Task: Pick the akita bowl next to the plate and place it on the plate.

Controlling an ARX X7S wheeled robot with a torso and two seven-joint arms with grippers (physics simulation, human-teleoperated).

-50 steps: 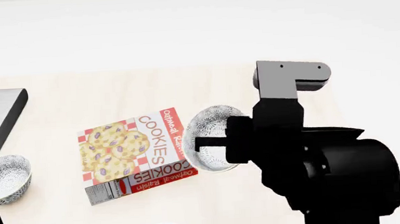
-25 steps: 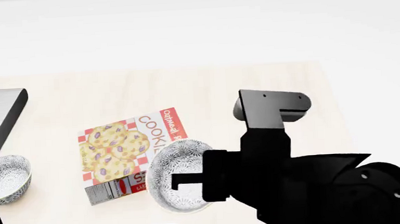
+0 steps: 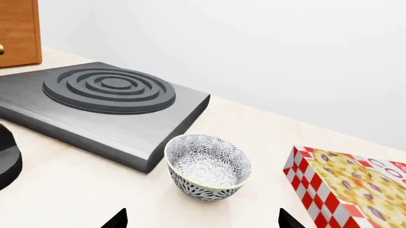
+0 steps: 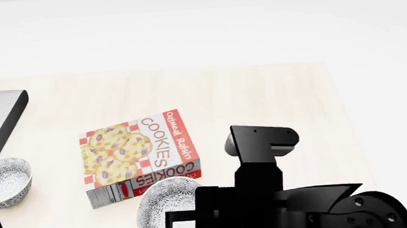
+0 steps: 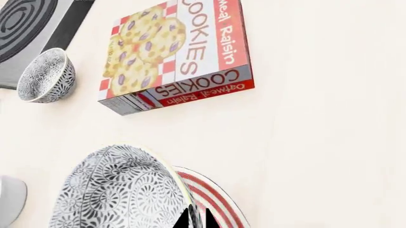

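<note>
Two steps of three done, by the look of it: akita bowl [image 4: 168,209] picked and carried clear of the counter [image 4: 259,100], tipped on edge, pinched at its rim by the right gripper [image 4: 185,217]. Hangs over the far edge of the plate [image 5: 212,202], just past the cookie box [image 4: 138,155]. Left to do: lower, level, release. Left gripper: barely in view, spread wide, holding nothing, before the second bowl [image 3: 208,166].
</note>
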